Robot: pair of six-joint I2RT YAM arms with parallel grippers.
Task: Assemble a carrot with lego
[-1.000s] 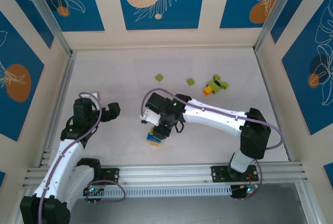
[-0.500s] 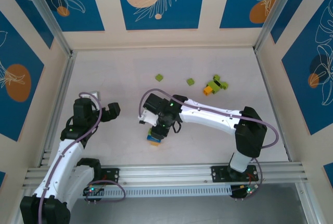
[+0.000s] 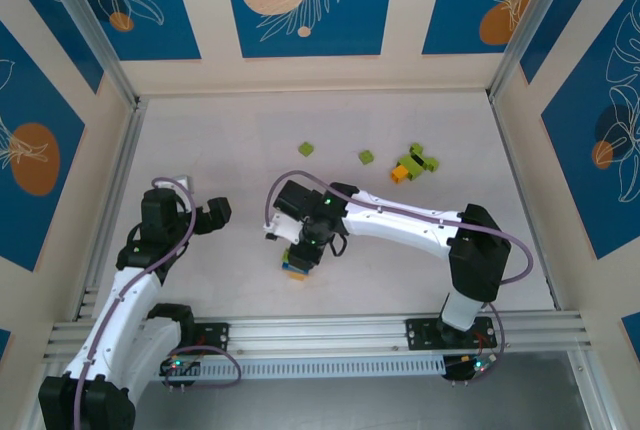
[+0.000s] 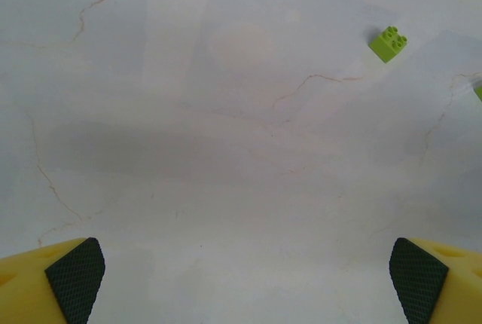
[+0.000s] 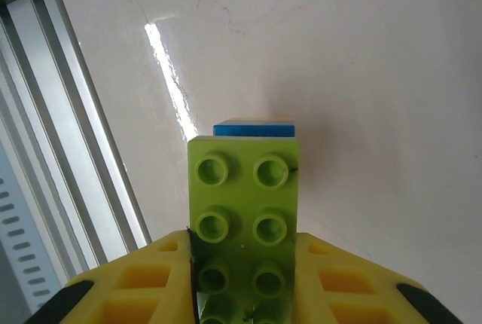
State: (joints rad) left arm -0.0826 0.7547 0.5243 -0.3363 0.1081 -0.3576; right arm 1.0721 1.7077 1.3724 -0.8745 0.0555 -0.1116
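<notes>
The right claw (image 5: pixel 242 264) clamps a long lime green brick (image 5: pixel 242 196) between its yellow fingers, low over the white table (image 3: pixel 230 140) near the centre of its front edge. A blue brick (image 5: pixel 254 129) shows just past the green brick's far end; whether the two are joined cannot be told. The left claw (image 4: pixel 245 271) hangs wide open above bare table at the left, holding nothing. Farther back lie a small lime brick (image 3: pixel 306 149) and a second lime brick (image 3: pixel 366 157), well apart from both claws. To their right sits a clump of lime and orange pieces (image 3: pixel 413 165).
</notes>
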